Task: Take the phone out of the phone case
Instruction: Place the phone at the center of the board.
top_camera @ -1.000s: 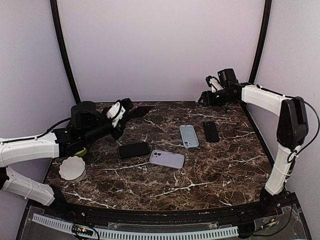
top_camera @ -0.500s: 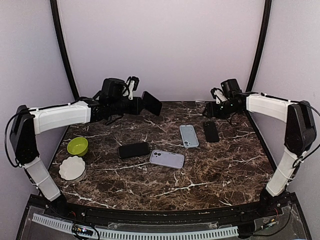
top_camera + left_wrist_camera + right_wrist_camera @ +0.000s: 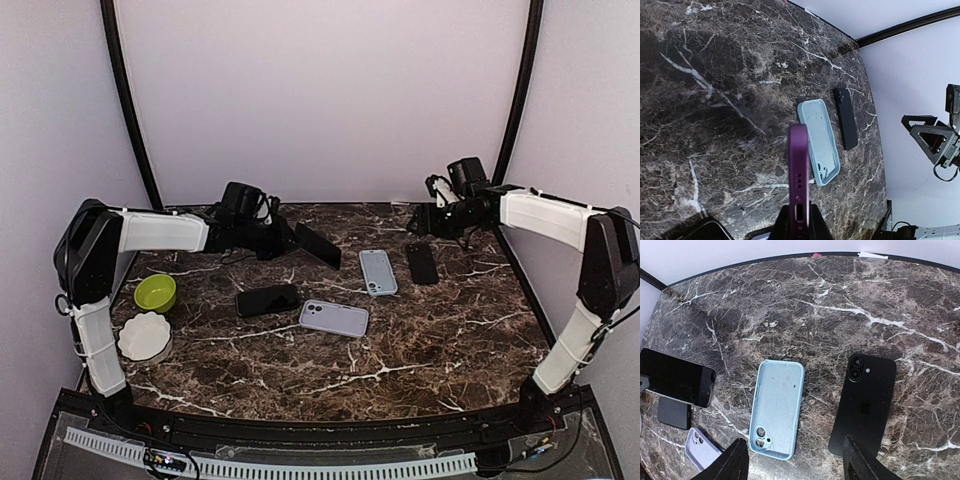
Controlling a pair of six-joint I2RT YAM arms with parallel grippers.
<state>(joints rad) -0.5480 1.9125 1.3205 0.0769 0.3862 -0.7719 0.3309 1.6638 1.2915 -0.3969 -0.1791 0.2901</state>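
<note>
My left gripper (image 3: 283,240) is shut on the bottom end of a phone in a purple case (image 3: 316,245) and holds it tilted just above the back middle of the table. The left wrist view shows the purple case (image 3: 799,165) edge-on, pinched between the black fingers (image 3: 817,227). In the right wrist view the phone's dark screen (image 3: 676,377) shows at the left. My right gripper (image 3: 425,222) hangs open and holds nothing at the back right. Its fingers (image 3: 865,462) straddle the gap between a light blue case and a black phone below.
An empty light blue case (image 3: 377,271) lies beside a bare black phone (image 3: 422,263) that lies face down. A second black phone (image 3: 267,299) and a lavender case (image 3: 334,318) lie mid-table. A green bowl (image 3: 155,292) and a white bowl (image 3: 144,336) stand at the left.
My left arm moved slightly right and came down towards the table, still holding the purple-cased phone. The right gripper shifted slightly right.
</note>
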